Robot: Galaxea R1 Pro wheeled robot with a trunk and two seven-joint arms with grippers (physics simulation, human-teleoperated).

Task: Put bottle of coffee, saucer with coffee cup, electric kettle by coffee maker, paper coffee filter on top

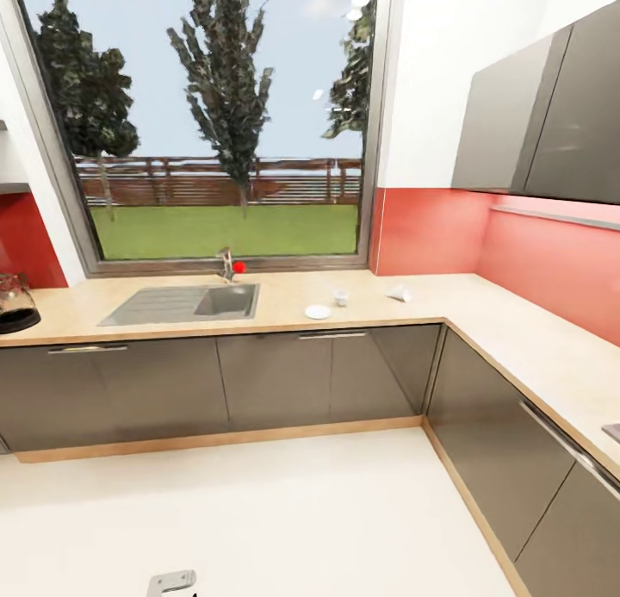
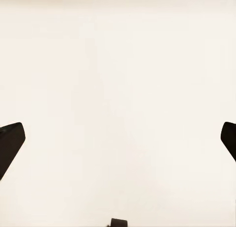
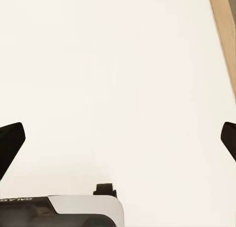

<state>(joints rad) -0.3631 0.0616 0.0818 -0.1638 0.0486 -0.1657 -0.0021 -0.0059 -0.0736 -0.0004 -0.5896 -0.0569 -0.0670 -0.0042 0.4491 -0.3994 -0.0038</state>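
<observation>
From the head, an L-shaped bench [image 1: 482, 308] runs under a window, with a sink [image 1: 226, 301] set in it. The coffee maker [image 1: 13, 304] stands at the bench's far left edge. Right of the sink lie the saucer [image 1: 318, 312], the cup [image 1: 341, 297] just beside it but off it, and, farther right, a tipped white filter [image 1: 399, 293].

At the left wrist, the left end effector [image 2: 118, 141] hangs over pale floor [image 2: 118, 65], fingers wide apart.

At the right wrist, the right end effector [image 3: 118, 141] is likewise spread over floor, a wooden plinth strip [image 3: 224, 35] at one corner.
</observation>
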